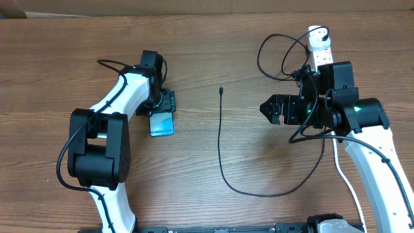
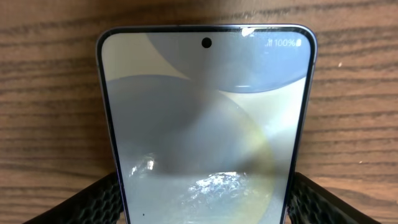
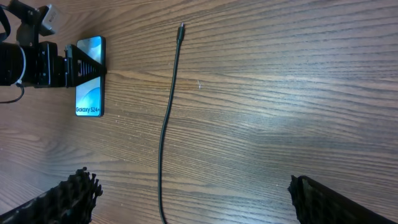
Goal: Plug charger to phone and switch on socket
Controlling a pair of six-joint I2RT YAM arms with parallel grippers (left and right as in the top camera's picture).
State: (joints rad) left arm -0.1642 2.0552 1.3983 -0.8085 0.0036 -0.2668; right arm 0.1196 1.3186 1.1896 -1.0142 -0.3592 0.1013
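Black-edged phone (image 1: 162,123), pale teal screen lit.

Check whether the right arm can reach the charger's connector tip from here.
Probably yes: the right gripper is open and empty, and the charger tip lies on bare table ahead of it, nothing between.

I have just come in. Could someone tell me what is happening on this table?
Two robot arms work at a wooden table. The left tool holds the slim black-edged smartphone with a lit blue screen by its side edges, flat on the wood. The right tool is open and empty, hovering not far from the white elongated power strip. The long thin black cable lies loose between the arms, its connector tip not yet in the phone.
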